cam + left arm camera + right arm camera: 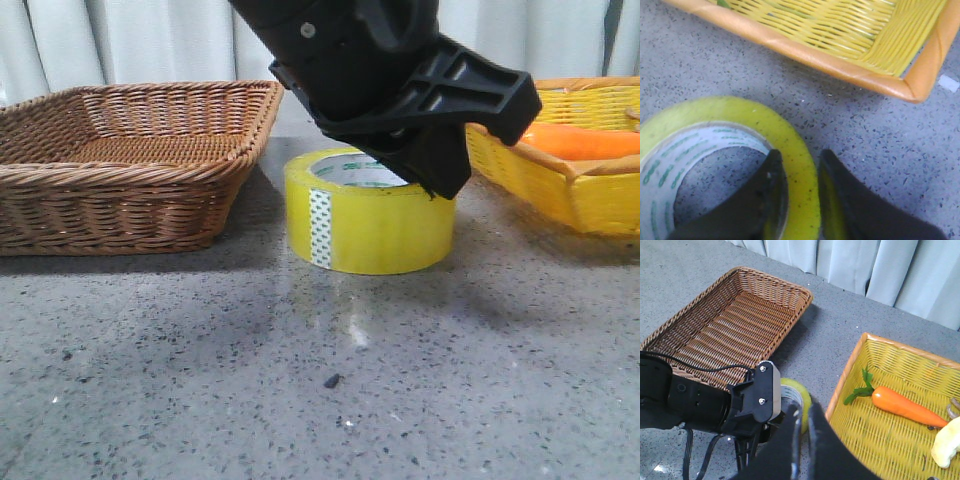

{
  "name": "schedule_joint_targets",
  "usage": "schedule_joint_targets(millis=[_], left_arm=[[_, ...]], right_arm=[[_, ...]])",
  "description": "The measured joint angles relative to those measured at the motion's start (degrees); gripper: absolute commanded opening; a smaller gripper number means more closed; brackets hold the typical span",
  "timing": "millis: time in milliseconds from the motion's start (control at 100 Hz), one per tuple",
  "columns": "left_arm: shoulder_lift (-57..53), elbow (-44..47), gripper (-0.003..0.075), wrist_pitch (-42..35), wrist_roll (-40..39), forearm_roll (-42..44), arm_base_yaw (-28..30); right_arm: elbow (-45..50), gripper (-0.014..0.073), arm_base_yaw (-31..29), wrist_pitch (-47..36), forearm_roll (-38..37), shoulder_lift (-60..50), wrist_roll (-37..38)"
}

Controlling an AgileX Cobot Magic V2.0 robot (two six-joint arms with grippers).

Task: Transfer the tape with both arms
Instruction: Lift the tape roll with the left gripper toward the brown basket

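Note:
The tape (370, 215), a wide yellow roll with a white core, lies flat on the grey table between two baskets. My left gripper (425, 170) comes down onto its far right side. In the left wrist view one finger (771, 180) is inside the core and the other (840, 190) outside, so the left gripper (799, 157) is shut on the roll's yellow wall (800, 165). My right gripper (804, 407) hovers high above the table, shut and empty. From there the tape (802, 395) peeks out behind the left arm (695, 400).
A brown wicker basket (130, 150) stands left of the tape. Close on the right is a yellow basket (560, 185) holding an orange carrot (580, 140). The yellow basket's rim (840, 67) is near the left fingers. Curtains hang behind.

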Motion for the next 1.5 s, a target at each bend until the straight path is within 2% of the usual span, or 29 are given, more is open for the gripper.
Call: schedule_joint_targets(millis=[100, 420, 920, 1220, 1360, 1500], left_arm=[[0.0, 0.0, -0.0022, 0.0, 0.0, 0.0, 0.0], [0.0, -0.7, -0.0021, 0.7, 0.0, 0.0, 0.0], [0.1, -10.3, -0.0021, 11.9, 0.0, 2.4, -0.1], [0.1, -16.4, -0.0021, 18.3, -1.7, 9.7, -0.1], [-1.5, -18.7, -0.0021, 20.2, -3.3, 11.5, 1.9], [-4.9, -19.0, -0.0021, 21.7, -4.4, 11.9, 7.1]], right_arm=[[0.0, -0.0074, 0.0, 0.0, 0.0, 0.0, 0.0], [0.0, -0.0074, 0.0, 0.1, 0.0, 0.0, 0.0], [0.0, -0.0074, 0.0, 0.1, 0.0, 0.0, 0.0], [0.0, -0.0074, 0.0, 0.1, 0.0, 0.0, 0.0], [0.0, -0.0074, 0.0, 0.1, 0.0, 0.0, 0.0], [0.0, -0.0074, 0.0, 0.1, 0.0, 0.0, 0.0]])
